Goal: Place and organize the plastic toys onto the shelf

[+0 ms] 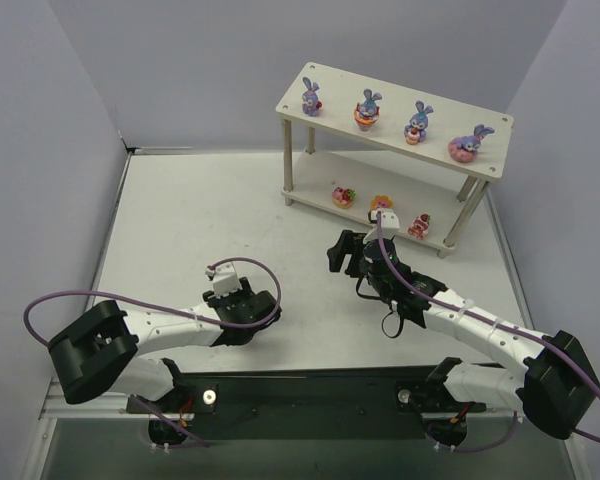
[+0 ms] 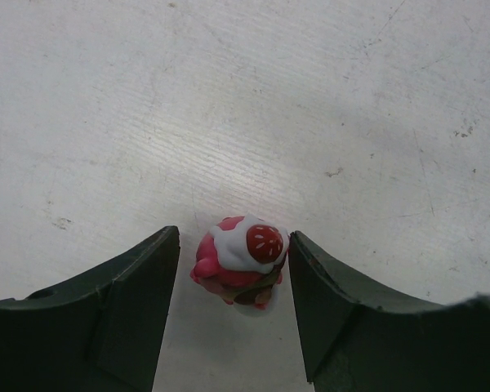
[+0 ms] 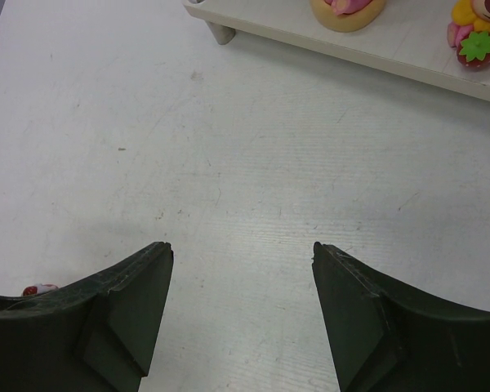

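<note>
Pink cake toy [image 2: 241,261] between parted left jaws.

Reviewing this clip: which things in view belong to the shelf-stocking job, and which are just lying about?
Job:
shelf
four bunnies on its top board
three small toys on its lower board
strawberry cake toy on the table, inside the left gripper

Not the job:
purple cables
black base rail

No readable text, label, brand, number or sign appears in any of the views.
</note>
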### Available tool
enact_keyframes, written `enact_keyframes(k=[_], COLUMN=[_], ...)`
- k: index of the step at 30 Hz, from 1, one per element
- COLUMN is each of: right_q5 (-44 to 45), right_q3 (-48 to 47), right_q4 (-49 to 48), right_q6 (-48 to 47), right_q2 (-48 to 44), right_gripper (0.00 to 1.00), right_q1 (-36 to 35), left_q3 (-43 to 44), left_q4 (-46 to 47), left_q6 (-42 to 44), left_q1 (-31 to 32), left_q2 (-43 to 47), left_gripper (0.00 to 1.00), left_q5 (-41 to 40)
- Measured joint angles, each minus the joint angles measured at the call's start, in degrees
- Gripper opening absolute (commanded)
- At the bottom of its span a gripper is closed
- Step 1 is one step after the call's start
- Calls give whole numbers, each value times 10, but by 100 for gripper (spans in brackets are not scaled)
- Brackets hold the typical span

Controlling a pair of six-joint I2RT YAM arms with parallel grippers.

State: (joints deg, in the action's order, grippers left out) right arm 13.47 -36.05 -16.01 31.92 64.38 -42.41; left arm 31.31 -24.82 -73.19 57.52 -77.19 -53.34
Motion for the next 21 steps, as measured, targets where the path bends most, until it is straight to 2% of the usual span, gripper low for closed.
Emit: enact_keyframes(k=[8, 14, 15, 18, 19, 21], right_q5=[-5, -9, -9, -10, -10, -10], right_q3=[0, 3, 5, 9, 9, 9], right_q4=[0, -1, -1, 0, 0, 0], right_q6=[0, 0, 0, 0, 0, 0], right_q2=[0, 0, 0, 0, 0, 0], right_gripper=[70, 70, 70, 69, 69, 69], right_q1=[1, 4, 4, 4, 5, 5], left_q3=[0, 1, 1, 1, 1, 0], left_q4=[0, 0, 0, 0, 1, 9], left_q6=[-4, -9, -9, -9, -3, 14], left_q1=[0, -3, -3, -3, -3, -3], left_q2=[-2, -3, -3, -3, -3, -3], left_gripper=[57, 35, 27, 16, 9, 7], left_q5=[-1, -3, -3, -3, -3, -2])
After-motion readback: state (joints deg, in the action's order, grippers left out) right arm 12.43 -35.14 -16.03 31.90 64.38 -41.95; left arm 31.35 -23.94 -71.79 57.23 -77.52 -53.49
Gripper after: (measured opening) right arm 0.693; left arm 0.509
